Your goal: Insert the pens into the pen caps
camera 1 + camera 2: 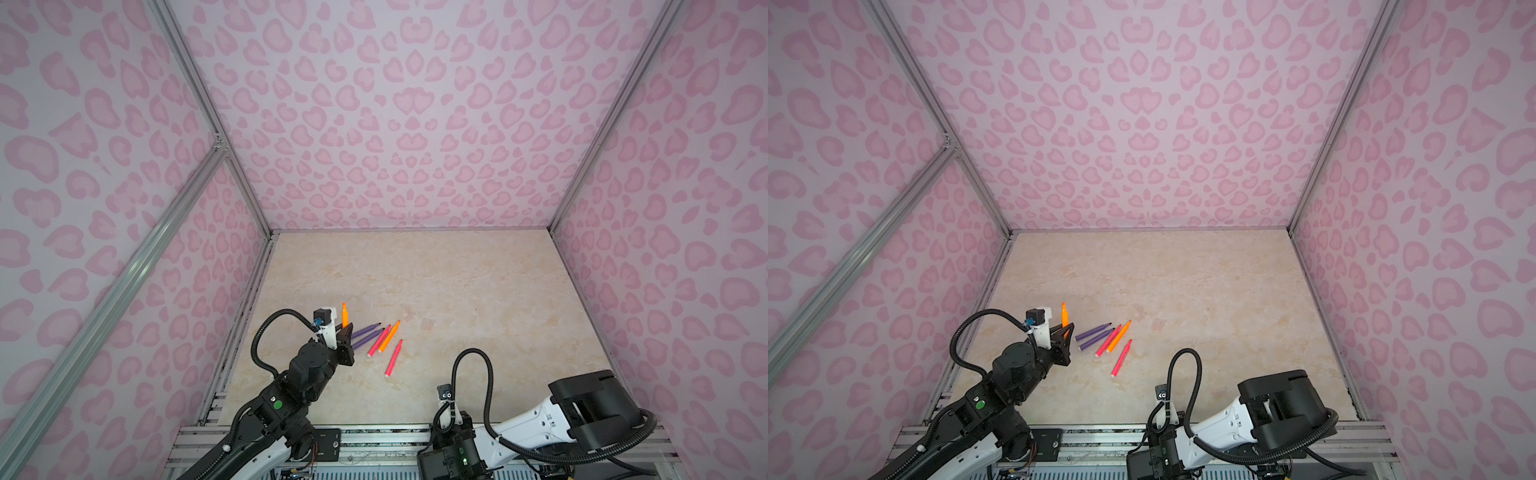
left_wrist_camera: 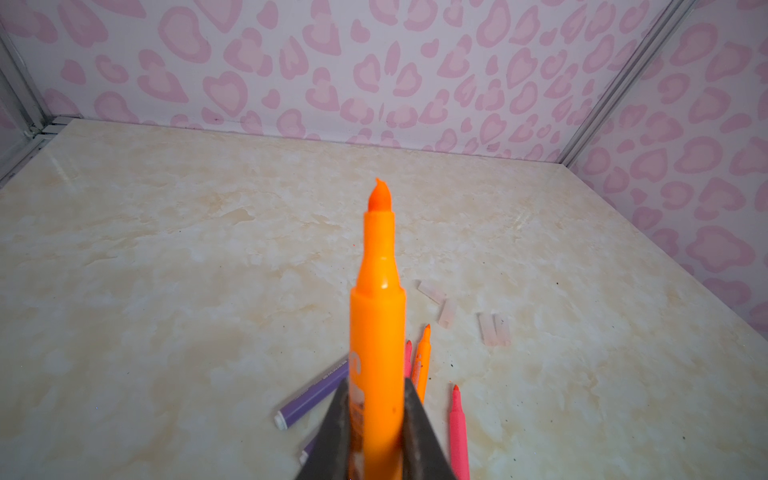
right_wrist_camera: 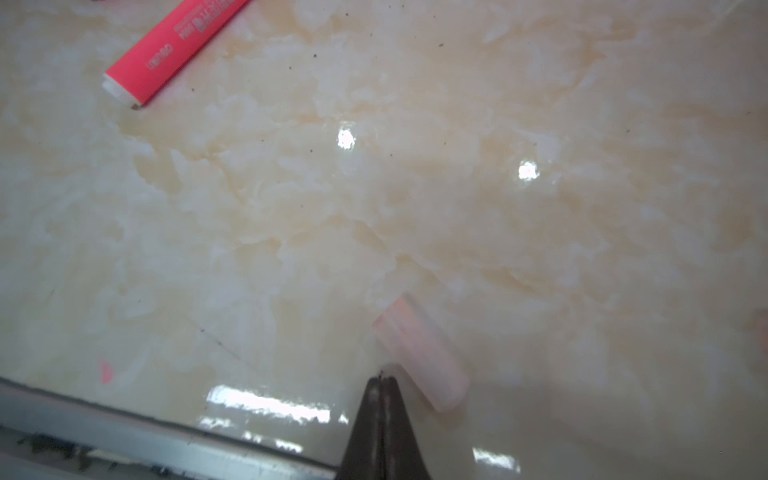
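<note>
While the orange pen is clamped low on its stiff barrel, tip up, by the left gripper, a clear cap — light, slick, probably best pinched mid-length — is seen on the table beside the closed, empty right gripper.

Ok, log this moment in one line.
left jaws: shut on orange pen, tip up | right jaws: shut, empty, beside clear cap | other pens: lying uncapped

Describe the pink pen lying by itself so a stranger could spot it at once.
On the beige marbled tabletop, find the fan of pens lying beside the left gripper. Just right of that fan, nearer the robot, lies one pink-red pen. Unlike the other pink-red pen, which lies alongside the fan's orange pen, it lies alone.
</note>
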Motion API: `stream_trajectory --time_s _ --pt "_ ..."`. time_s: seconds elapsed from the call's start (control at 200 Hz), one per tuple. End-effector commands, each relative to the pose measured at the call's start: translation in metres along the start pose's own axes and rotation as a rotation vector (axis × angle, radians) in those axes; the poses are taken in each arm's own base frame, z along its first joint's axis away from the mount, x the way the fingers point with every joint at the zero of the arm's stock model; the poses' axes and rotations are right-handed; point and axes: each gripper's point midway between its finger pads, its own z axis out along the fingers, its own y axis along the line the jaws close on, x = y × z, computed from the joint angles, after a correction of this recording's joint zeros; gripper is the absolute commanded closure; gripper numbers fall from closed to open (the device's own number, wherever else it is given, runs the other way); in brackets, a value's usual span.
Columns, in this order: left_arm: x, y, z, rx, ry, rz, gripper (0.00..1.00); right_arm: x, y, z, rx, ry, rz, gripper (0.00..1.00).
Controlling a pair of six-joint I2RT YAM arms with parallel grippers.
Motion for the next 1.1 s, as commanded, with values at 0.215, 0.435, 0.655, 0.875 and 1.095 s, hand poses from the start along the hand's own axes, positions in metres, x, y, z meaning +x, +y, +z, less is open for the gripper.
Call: stream_trajectory --time_s 0.215,0.435,0.655,0.875,1.095 --pt "0.000 -0.001 0.002 0.002 0.004 -0.006 0.96 0.000 -0.040 0.021 0.108 0.044 0.026 1.00" --pt "0.000 -0.002 0.002 0.004 0.002 -0.006 0.97 -0.011 -0.052 0.031 0.140 0.047 0.033 0.99" --pt "-0.001 -0.002 0.002 0.006 -0.001 -0.006 0.97 -0.026 -0.059 0.020 0.151 0.013 0.041 0.81" --pt "-0.001 -0.003 0.002 0.013 -0.002 -0.006 0.97 -0.049 -0.071 -0.001 0.166 -0.047 0.047 0.66" --pt "-0.001 -0.004 0.001 0.019 -0.006 -0.008 0.96 -0.067 -0.087 0.005 0.117 -0.054 0.164 0.49"
